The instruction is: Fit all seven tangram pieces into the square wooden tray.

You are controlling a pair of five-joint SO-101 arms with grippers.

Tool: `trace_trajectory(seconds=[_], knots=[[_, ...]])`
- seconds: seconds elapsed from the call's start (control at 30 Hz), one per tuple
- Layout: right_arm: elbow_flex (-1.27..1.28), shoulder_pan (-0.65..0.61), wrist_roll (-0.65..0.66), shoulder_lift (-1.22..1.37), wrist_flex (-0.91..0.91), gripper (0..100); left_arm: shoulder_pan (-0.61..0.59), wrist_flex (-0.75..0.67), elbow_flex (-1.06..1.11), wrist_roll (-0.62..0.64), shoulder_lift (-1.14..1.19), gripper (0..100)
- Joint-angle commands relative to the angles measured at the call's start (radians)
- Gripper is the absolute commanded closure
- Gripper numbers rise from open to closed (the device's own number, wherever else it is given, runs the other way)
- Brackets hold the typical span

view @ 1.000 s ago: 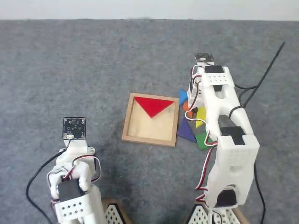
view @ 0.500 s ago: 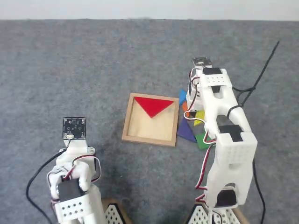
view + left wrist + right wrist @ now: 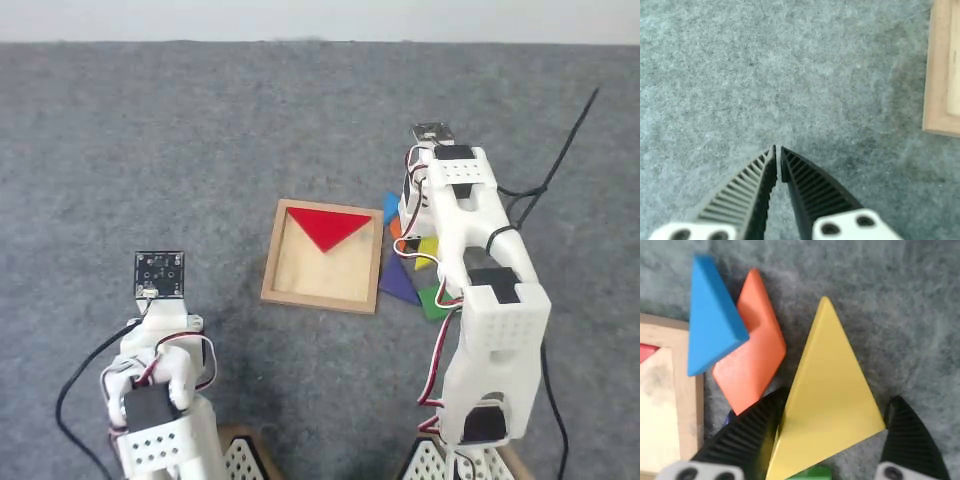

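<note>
The square wooden tray (image 3: 272, 262) lies mid-table with a red triangle (image 3: 326, 226) in its far half. Just right of it sit the loose pieces: blue triangle (image 3: 390, 206), orange parallelogram (image 3: 752, 360), yellow triangle (image 3: 827, 400), purple triangle (image 3: 399, 283) and a green piece (image 3: 433, 301). My right arm (image 3: 470, 210) hangs over this pile. Its gripper (image 3: 832, 427) is open, low over the carpet, with one finger on each side of the yellow triangle. My left gripper (image 3: 778, 151) is shut and empty, over bare carpet near the tray's edge (image 3: 940, 75).
Grey carpet covers the whole table. The blue triangle (image 3: 712, 322) partly overlaps the orange parallelogram, close to the tray rim (image 3: 692, 410). A black cable (image 3: 565, 160) trails off the right arm. Open carpet lies left of and beyond the tray.
The right arm shifted slightly toward the tray over the pile, then held still. The left arm and all pieces but the yellow triangle stayed in place.
</note>
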Motion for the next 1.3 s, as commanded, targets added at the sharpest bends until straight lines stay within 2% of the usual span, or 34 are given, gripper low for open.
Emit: trace_trajectory(seconds=[0.0, 0.2, 0.4, 0.7, 0.93, 1.07, 1.27], knots=[[-0.051, -0.004, 0.005, -0.013, 0.01, 69.3, -0.003, 0.005, -0.008, -0.009, -0.018, 98], [-0.051, -0.004, 0.006, -0.021, 0.01, 78.7, -0.003, 0.005, -0.008, -0.009, -0.018, 98], [-0.048, -0.004, 0.003, -0.053, 0.012, 77.9, -0.003, 0.005, -0.008, -0.009, -0.018, 98], [0.009, -0.045, -0.021, -0.257, 0.074, 78.0, -0.003, 0.005, -0.008, -0.009, -0.018, 98], [0.103, -0.246, -0.072, -0.392, 0.071, 77.9, -0.003, 0.005, -0.008, -0.009, -0.018, 98], [0.106, -0.361, -0.086, -0.398, 0.012, 78.2, -0.003, 0.005, -0.008, -0.009, -0.018, 98], [0.106, -0.469, -0.204, -0.397, -0.079, 78.3, -0.003, 0.005, -0.008, -0.009, -0.018, 98]])
